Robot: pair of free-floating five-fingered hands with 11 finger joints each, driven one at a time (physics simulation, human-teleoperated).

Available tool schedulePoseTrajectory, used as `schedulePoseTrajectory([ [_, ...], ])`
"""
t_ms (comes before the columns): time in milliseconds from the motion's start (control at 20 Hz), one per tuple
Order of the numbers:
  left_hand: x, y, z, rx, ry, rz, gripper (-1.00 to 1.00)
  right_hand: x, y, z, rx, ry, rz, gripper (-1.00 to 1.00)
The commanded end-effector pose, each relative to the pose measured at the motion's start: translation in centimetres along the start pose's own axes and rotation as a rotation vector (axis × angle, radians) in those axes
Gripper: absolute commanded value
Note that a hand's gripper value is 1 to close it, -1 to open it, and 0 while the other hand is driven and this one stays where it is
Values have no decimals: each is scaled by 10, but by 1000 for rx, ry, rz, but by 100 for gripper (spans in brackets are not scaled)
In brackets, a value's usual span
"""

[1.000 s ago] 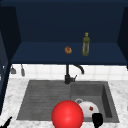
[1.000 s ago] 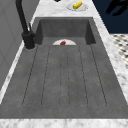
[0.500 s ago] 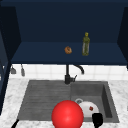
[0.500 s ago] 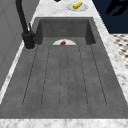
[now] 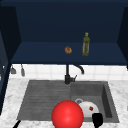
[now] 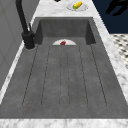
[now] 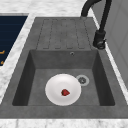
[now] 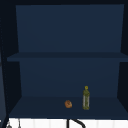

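The right hand shows at the bottom edge of the front view, at about 5 o'clock from the sink centre, just in front of the white plate. It is a dark shape there, but the left side view shows two separate fingers, so it is spread. It touches nothing that I can see; it hangs in front of the counter.

The left hand is a thin dark sliver at 7 o'clock, near the bottom left corner, over the marble counter. Its state I cannot tell.

The plate lies flat on the basin floor, beside the drain, which is at 2 o'clock from it in the right side view. A small red piece, maybe a strawberry, sits near the plate's middle; the shallow dish keeps it from rolling.

A big red ball is in front, at 6 o'clock, approx. between the hands; it covers part of the plate's left side.

The black faucet stands at 12 o'clock behind the sink. On the cabinet shelf above stand a green bottle, upright, and a small orange-brown thing just left of it, apart. In the left side view a small dish w/ a yellow item rests on the far counter.
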Motion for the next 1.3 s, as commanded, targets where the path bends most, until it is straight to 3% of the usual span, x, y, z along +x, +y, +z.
schedulePoseTrajectory([
  [0,-2,-9,-13,-45,-11,1,-100,0,0,0,0,0,0,0],
  [50,-5,-6,-20,-110,-4,-7,-100,0,0,0,0,0,0,0],
  [550,-28,-19,-50,-163,0,-19,-100,0,0,0,0,0,0,0],
  [1250,-66,-37,-65,-238,20,-30,-100,0,0,0,0,0,0,0],
])
